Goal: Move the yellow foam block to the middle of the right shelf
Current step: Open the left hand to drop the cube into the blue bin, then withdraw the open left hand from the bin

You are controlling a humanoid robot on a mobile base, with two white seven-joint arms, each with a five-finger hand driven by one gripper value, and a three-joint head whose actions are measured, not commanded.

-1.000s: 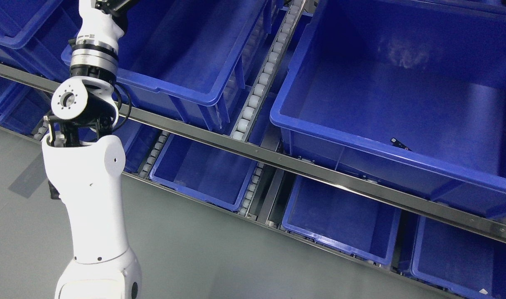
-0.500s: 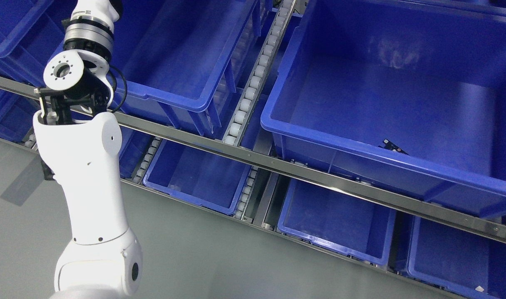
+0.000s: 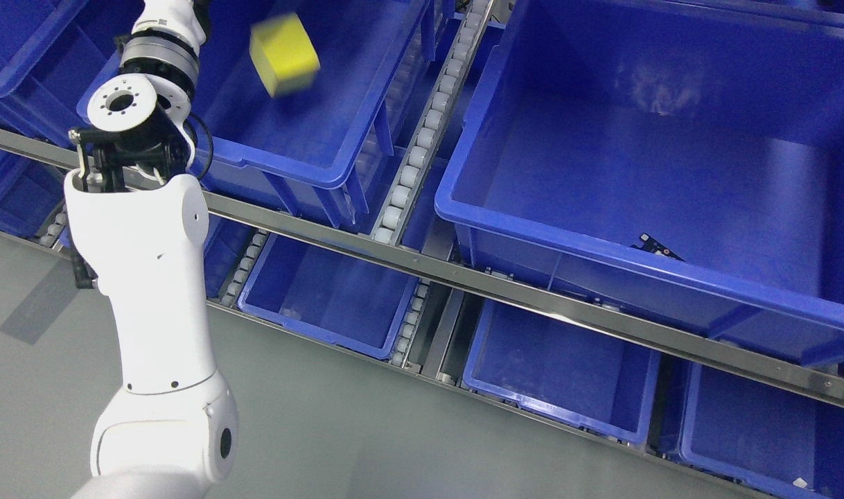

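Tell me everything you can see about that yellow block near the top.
The yellow block is a plain cube-like piece that looks like soft foam, slightly blurred. It is tilted, one corner pointing down, over the inside of the upper left blue bin. Nothing visibly touches it. It is in mid-air, not resting on the bin floor. The left arm is beside it.

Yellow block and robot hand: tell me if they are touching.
No. In the head view the yellow block, blurred, shows above the blue bin, and the robot hand is out of frame.

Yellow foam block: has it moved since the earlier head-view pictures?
Yes. Absent earlier, the yellow foam block now shows blurred over the upper-left blue bin, left of the roller track.
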